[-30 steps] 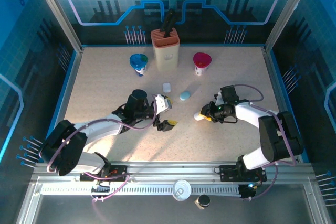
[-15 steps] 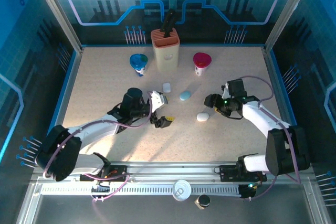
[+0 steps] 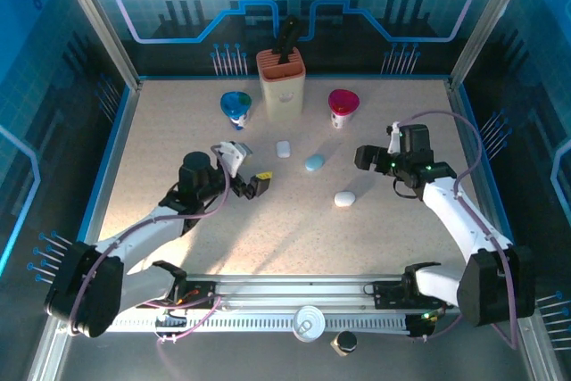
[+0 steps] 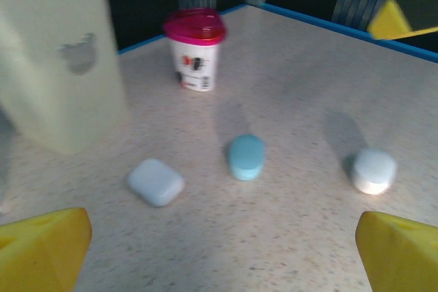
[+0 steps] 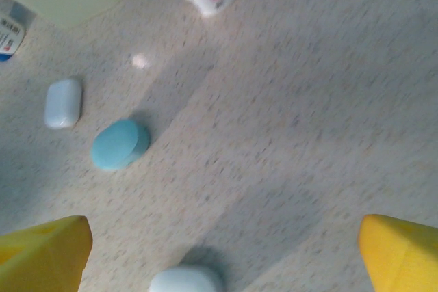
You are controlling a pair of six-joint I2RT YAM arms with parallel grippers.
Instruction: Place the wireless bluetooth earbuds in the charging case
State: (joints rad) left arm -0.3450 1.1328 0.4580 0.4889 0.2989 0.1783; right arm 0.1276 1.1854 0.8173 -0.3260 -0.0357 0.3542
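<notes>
Top external view first, hunting the wireless bluetooth earbuds: too small to pick out against the speckled tabletop (image 3: 178, 122). From the right wrist, only a pale fleck (image 5: 139, 61) just beyond the blue oval case (image 3: 313, 162); bud or glint, cannot tell.

All 3 cases closed. Blue oval case at the middle. White rounded-square case (image 3: 283, 149) near it, to its left and slightly farther back. White oval case (image 3: 344, 198) near it, to its right and toward the near edge. Contents hidden behind shut lids: possibly buds inside, possibly not.

Left gripper (image 3: 248, 167) to the left of the blue oval case, jaws spread wide, holding nothing. Right gripper (image 3: 375, 153) to its right, jaws likewise wide apart and empty.

Judged step: between grasps, with nothing visibly inserted. Next move, probably: steady 1 case with 1 gripper, lift its lid with the other, then find a bud and pinch it finely. Hard going with parts so tiny and glossy.

Farther back from the blue oval case:
- Cream knife block (image 3: 281, 86) with 1 black handle (image 3: 287, 35) sticking out.
- Blue-lidded cup (image 3: 235, 106) back-left.
- Magenta-lidded cup (image 3: 343, 104) back-right.

Both cups capped, contents unseen.
</notes>
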